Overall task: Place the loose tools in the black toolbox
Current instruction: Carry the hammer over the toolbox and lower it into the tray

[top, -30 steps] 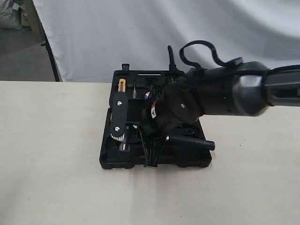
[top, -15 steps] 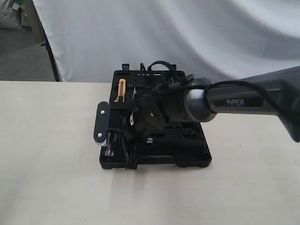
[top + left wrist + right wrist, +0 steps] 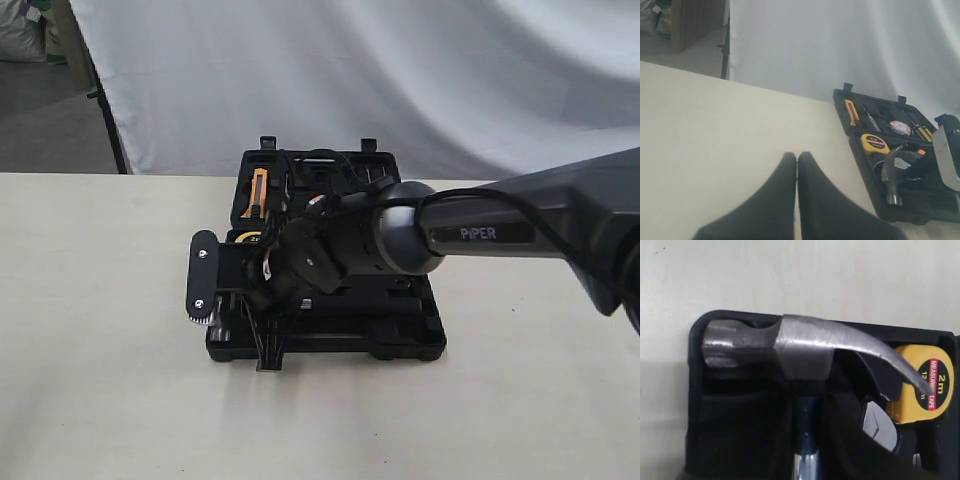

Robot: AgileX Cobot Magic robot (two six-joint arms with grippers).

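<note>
Over the near part of the table (image 3: 100, 380), the left claw (image 3: 796, 156) has its pads pressed together and holds nothing. It is well apart from the toolbox (image 3: 330, 345).

Next out, the right claw (image 3: 270, 352) sits at the toolbox's 7 o'clock corner with its arm reaching across the open case. It is pinching something, most likely the hammer.

The hammer (image 3: 805, 347) is inside the toolbox. Its head lies in the moulded recess at that 7 o'clock corner, and its shaft runs back toward the right claw.

- **Handling:** Judged head-heavy, stiff and not fragile. The bare steel neck is probably slick and the rubber handle grippy. Best held on the handle close to the head so it doesn't swing.
- **Further in:** The yellow tape measure (image 3: 927, 385) is just beside the hammer's curved end. The orange-handled tool (image 3: 259, 190) is at 11 o'clock. At 12 o'clock the tabs (image 3: 267, 143) stand on the far rim, with the white backdrop (image 3: 400, 70) behind.
- **Count:** 1 hammer, 1 toolbox, 1 tape measure, 1 orange-handled tool, 2 tabs, 2 claws. I couldn't pick out the wrench or the tape roll.
</note>
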